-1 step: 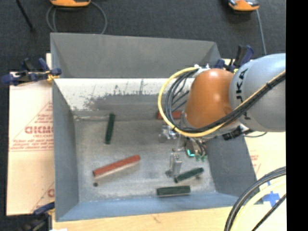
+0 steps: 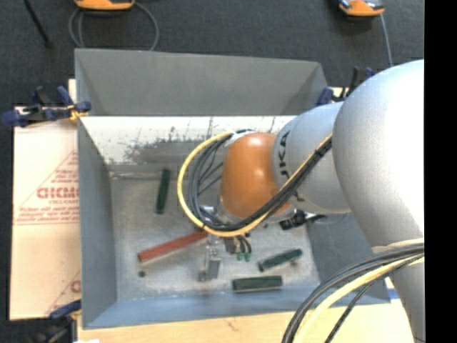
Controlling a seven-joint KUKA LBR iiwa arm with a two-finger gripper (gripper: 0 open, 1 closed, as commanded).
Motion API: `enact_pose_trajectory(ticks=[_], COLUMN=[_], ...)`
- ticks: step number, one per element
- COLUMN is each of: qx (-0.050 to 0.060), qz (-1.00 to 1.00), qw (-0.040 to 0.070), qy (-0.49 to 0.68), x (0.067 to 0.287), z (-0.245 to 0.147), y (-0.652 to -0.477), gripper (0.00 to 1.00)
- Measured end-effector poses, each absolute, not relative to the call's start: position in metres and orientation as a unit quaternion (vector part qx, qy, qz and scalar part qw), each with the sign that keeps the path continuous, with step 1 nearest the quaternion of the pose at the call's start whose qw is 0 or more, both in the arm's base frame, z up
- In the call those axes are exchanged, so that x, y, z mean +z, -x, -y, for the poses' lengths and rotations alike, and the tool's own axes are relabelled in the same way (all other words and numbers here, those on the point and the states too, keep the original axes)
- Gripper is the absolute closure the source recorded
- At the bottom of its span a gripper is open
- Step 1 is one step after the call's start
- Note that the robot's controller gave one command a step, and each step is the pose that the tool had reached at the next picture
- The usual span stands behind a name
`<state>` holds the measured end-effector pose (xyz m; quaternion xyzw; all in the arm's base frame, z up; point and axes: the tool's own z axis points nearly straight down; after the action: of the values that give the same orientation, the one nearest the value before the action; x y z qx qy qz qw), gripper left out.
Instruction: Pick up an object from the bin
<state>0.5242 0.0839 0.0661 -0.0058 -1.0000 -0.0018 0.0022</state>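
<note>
Camera view looks down on the large white robot arm (image 2: 371, 156), which reaches in from the right and covers much of the bin's right half. Its wrist carries a rounded orange cover (image 2: 246, 174) ringed by loops of yellow and black cable (image 2: 187, 184). Beneath the arm sits the grey metal bin (image 2: 96, 213), with sloping walls and a scuffed, speckled floor.

Below the orange cover, the hand (image 2: 211, 263) points down at the floor near the bin's middle, a little toward the near wall. From above it shows as a slim grey metal piece, and I cannot tell whether it is released or clenched.

The thing nearest to it is a long reddish-brown stick (image 2: 171, 247). The stick lies flat on the floor at a slight slant. Its left end sits lower in the view, toward the near-left corner, and its right end stops just up and left of the hand, under the cable loop. Whether the two touch cannot be made out.

A flat dark green bar (image 2: 257, 284) lies to the right of the hand and closer to the near wall, running along that wall and apart from the hand. Above the bar, a slanted dark green pen-like stick (image 2: 280, 259) lies right of the hand with its right end higher.

A second dark green marker-shaped stick (image 2: 163, 190) lies well apart, up and to the left, standing nearly vertical in the view on the far-left part of the floor.

A small dark speck (image 2: 141, 273) sits just below the reddish-brown stick's left end.
</note>
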Motion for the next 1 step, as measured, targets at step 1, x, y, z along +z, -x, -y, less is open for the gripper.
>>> enact_pose_trajectory(ticks=[1], qx=[-0.001], qz=[1.0], qw=[-0.001], qy=[0.009], x=[0.0702], z=[-0.0797], y=[-0.5261], gripper=[1.0])
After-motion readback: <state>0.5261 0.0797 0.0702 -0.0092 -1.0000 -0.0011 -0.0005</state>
